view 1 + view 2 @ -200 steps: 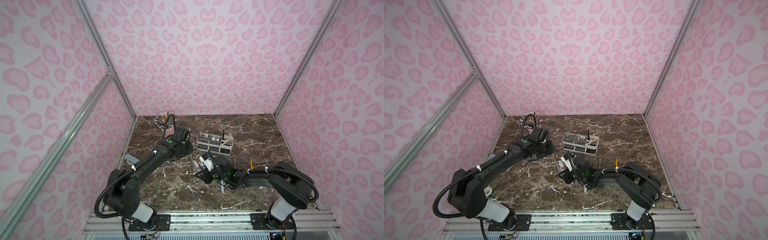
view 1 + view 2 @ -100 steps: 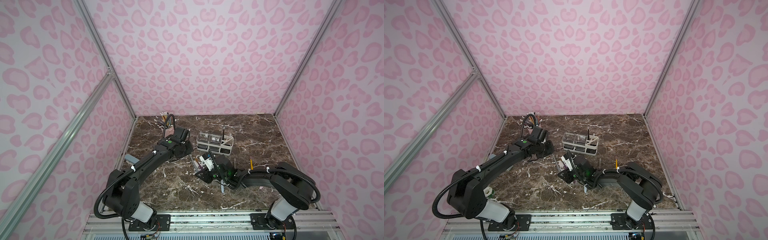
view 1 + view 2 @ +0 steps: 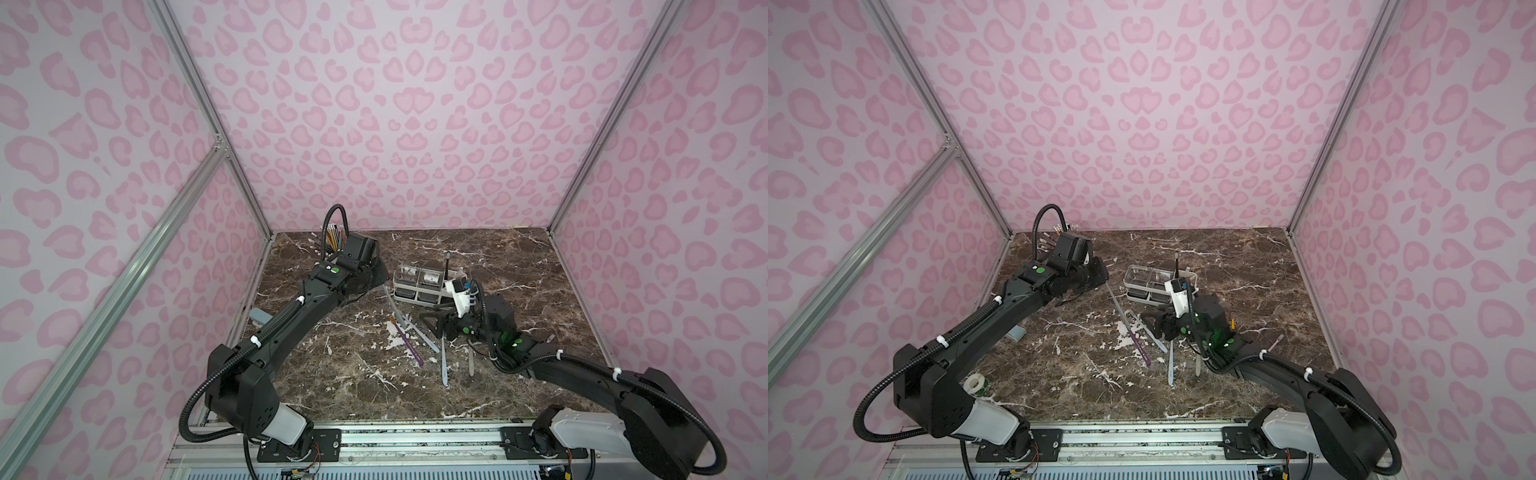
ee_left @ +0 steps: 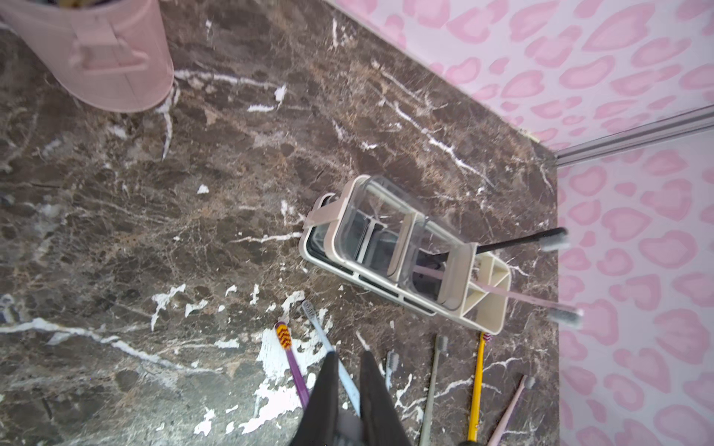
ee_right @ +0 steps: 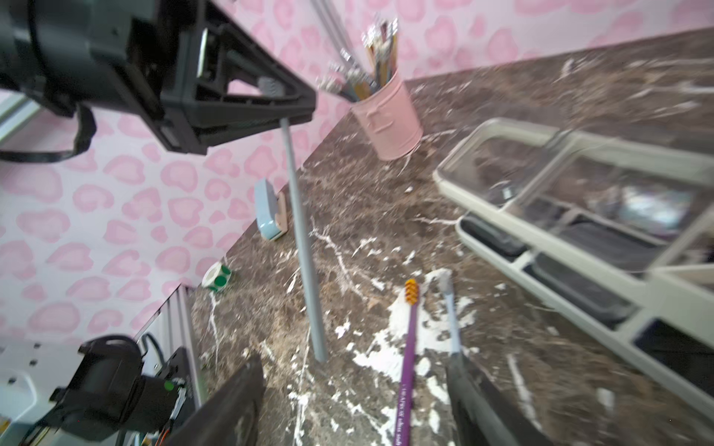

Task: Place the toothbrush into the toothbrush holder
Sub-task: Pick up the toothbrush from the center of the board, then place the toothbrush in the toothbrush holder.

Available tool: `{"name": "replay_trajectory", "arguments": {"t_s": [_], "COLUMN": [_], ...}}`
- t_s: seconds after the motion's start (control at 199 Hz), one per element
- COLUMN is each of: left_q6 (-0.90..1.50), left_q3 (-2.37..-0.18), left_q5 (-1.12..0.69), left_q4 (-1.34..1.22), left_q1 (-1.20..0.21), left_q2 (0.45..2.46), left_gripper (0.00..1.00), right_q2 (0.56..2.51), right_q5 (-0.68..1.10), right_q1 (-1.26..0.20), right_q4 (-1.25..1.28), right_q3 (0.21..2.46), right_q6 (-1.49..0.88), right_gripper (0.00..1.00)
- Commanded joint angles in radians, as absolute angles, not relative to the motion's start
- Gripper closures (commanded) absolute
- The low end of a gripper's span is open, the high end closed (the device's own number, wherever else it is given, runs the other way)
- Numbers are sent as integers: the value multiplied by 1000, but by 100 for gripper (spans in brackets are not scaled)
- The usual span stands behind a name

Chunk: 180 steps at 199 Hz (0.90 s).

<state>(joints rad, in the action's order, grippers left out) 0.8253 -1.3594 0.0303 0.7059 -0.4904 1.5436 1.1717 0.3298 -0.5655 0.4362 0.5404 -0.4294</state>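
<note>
– Purple catches my eye first. Take the table (image 3: 353, 395) as a clock, robot base at six: what lies nearest?
– Loose brushes round the centre. That purple toothbrush (image 5: 408, 347) lies flat between the right fingers (image 5: 232, 409), which stand wide apart with nothing in them. A light blue toothbrush (image 5: 451, 312) lies just beside it. More lie toward four o'clock, a yellow toothbrush (image 4: 477, 386) among them.
– And the one being moved?
– The grey toothbrush (image 5: 303, 239) is pinched by one end in the left fingers (image 4: 324, 390), closed tight on it, about eleven o'clock from the centre. It slants down toward the table, apart from the holder.
– Where's that?
– The toothbrush holder (image 4: 461, 270) stands at twelve. A black toothbrush (image 4: 517, 240) and a pink toothbrush (image 4: 517, 295) lean out of its divided end.
– So how far along?
– Partway, I'd judge. The grey one is picked up; carrying it over, standing it in a slot and letting go are all left.
– Anything beyond?
– A pink cup (image 4: 116, 58) of pencils in the far eleven o'clock corner.
– Any writing?
– Only small print along the purple handle. It's blurred; I think it ends "ultra soft".
</note>
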Motion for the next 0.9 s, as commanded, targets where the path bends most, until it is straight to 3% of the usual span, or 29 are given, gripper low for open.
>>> {"name": "replay_trajectory", "arguments": {"t_s": [0.0, 0.276, 0.652, 0.898], "left_q6": [798, 730, 634, 612], "left_q3": [-1435, -1627, -1787, -1809], "left_q5": [94, 220, 376, 385], "left_q4": [648, 587, 459, 394], "left_q1": [-499, -582, -708, -758], "left_q2": [1567, 1643, 1759, 1796], "left_gripper": [99, 99, 99, 99], "right_q2": [1082, 823, 728, 706], "right_q5": [218, 23, -74, -84], "right_q1": [-490, -315, -252, -241], "right_q4": [364, 444, 442, 460], "right_q3": [509, 302, 206, 182], "right_q6": [-432, -546, -600, -607], "right_gripper": [19, 1, 1, 1]}}
